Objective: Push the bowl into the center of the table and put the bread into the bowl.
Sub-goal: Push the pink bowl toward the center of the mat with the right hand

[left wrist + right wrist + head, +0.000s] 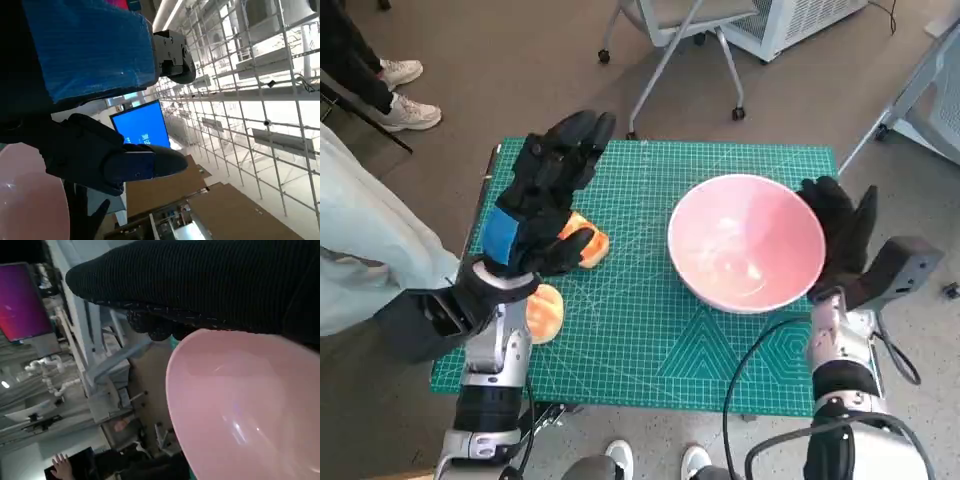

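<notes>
- Your left hand hovers above the bread, fingers spread and empty, placed for a later pick. A second bread piece lies near the mat's left edge.
- Open mat lies between bread and bowl.
- Your right hand touches the bowl's right rim, placed to push left; its fingers are open.

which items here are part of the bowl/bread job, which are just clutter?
Job:
pink bowl, right hand against its rim
bread, partly hidden under the raised left hand
second orange piece near the mat edge, possibly bread too

Clutter:
green cutting mat
rolling chair
person's shoes
</notes>
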You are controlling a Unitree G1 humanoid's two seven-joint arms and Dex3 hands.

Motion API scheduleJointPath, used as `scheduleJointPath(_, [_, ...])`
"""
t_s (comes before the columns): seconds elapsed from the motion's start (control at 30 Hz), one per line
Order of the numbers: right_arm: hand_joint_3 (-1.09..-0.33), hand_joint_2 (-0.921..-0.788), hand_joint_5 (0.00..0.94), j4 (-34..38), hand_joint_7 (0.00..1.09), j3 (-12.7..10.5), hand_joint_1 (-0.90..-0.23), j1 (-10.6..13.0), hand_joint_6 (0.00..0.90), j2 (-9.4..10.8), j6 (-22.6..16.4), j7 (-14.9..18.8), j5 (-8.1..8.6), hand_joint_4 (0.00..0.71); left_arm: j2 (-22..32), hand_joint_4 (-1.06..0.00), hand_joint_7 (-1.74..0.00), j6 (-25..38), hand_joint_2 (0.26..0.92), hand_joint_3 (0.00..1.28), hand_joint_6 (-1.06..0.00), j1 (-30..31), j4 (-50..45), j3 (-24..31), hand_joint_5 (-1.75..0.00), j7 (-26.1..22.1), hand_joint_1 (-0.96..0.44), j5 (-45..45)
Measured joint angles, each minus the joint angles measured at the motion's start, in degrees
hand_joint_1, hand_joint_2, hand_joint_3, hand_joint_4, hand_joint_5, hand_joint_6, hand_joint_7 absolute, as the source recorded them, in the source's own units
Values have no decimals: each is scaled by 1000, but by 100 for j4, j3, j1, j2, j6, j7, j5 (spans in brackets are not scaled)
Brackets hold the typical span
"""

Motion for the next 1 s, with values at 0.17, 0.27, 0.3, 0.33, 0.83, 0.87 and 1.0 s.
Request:
scheduleJointPath(0.17, [-863,-921,14,2,136,2,-593,-68,264,98,64,0,-4,183,8,-168,-565,0,921,423,1,54,-23,13,-24,32,-625,0])
scheduleJointPath(0.27, [-849,-921,11,5,133,3,-606,-120,272,151,101,2,-4,185,11,-169,-555,2,921,421,1,78,-27,16,-23,50,-626,0])
scheduleJointPath(0.3, [-847,-921,11,5,132,3,-607,-135,272,170,105,3,-4,185,13,-169,-554,2,921,421,1,83,-28,19,-23,59,-626,0])
scheduleJointPath(0.33, [-842,-921,10,5,131,4,-607,-151,274,194,106,5,-4,185,15,-169,-552,3,921,421,1,87,-30,22,-23,67,-626,0])
scheduleJointPath(0.83, [-862,-921,1,26,100,78,-591,-308,272,485,201,79,-24,178,40,-178,-549,38,921,420,1,158,-198,23,-24,159,-621,4])
scheduleJointPath(0.87, [-866,-921,0,27,97,85,-589,-324,271,489,205,83,-24,177,43,-178,-550,39,921,420,1,165,-199,23,-24,161,-621,5])
scheduleJointPath(1.0, [-871,-921,0,27,91,111,-587,-397,266,514,225,91,-24,174,59,-179,-550,40,921,424,1,182,-198,23,-24,162,-622,9])
